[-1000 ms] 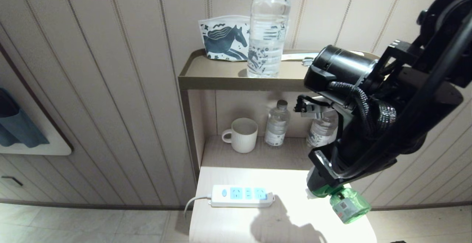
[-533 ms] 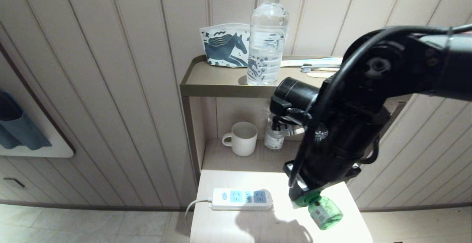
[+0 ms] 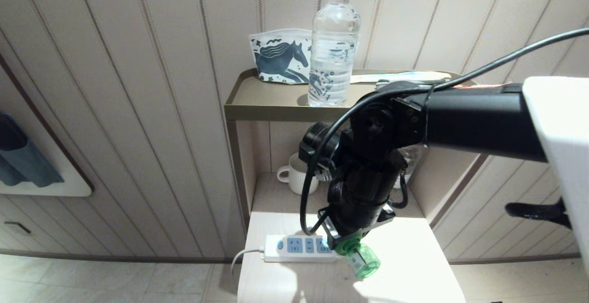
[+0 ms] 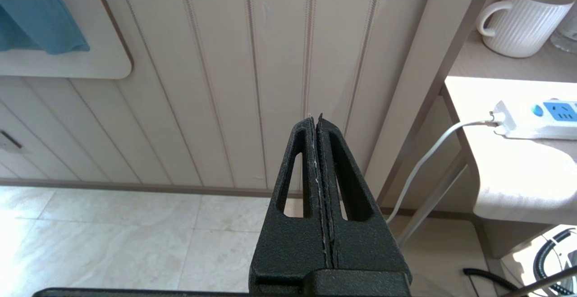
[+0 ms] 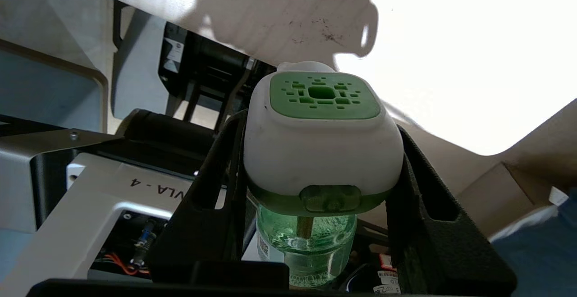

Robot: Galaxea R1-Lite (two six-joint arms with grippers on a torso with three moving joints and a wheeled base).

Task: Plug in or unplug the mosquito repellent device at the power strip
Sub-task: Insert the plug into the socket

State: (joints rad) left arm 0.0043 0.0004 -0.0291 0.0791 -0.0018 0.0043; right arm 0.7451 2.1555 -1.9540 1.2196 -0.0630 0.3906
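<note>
Your right end effector (image 3: 352, 247) grips the mosquito repellent device (image 3: 361, 258) by its white head, holding it just beside the power strip (image 3: 299, 248) on the worktop (image 3: 414, 266). Aligning and pushing it in remain. Left end effector (image 4: 318, 123) is closed, empty.

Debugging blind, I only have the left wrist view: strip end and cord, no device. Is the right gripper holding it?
Observer: Yes. The right gripper is closed on the mosquito repellent device, with one finger on each side of its white head.
Operator: Where is it relative to the strip?
Observer: In the head view it is at the right end of the power strip, green bottle tilted toward the table's front.
Operator: Plugged in?
Observer: No. The device is clear of the strip, and all three blue socket faces show.
</note>
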